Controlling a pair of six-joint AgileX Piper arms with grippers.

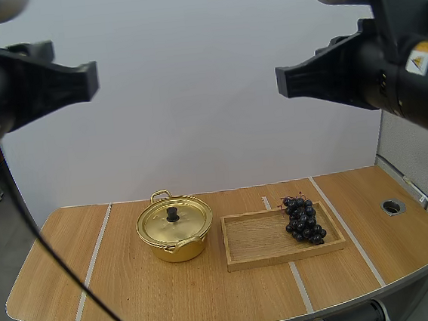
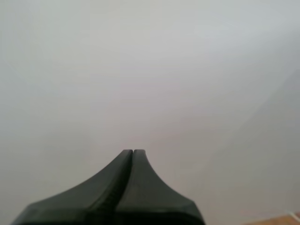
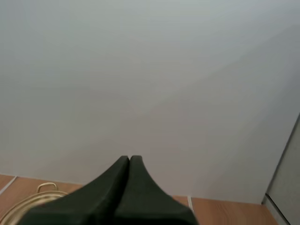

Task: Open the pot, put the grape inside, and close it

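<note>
A gold pot point(image 1: 175, 231) stands on the wooden table, its lid point(image 1: 173, 219) with a black knob closed on top. To its right a dark bunch of grapes point(image 1: 304, 219) lies at the right end of a wooden tray point(image 1: 259, 239). High above the table my left gripper point(image 1: 94, 77) and right gripper point(image 1: 280, 80) hang with their tips facing each other. In the wrist views the left gripper point(image 2: 133, 152) and the right gripper point(image 3: 129, 158) each show as one dark wedge, shut on nothing. The pot's rim point(image 3: 33, 198) peeks out beside the right fingers.
The table point(image 1: 120, 291) has pale stripes running front to back and a round grommet hole point(image 1: 392, 206) at the far right. A plain white wall stands behind it.
</note>
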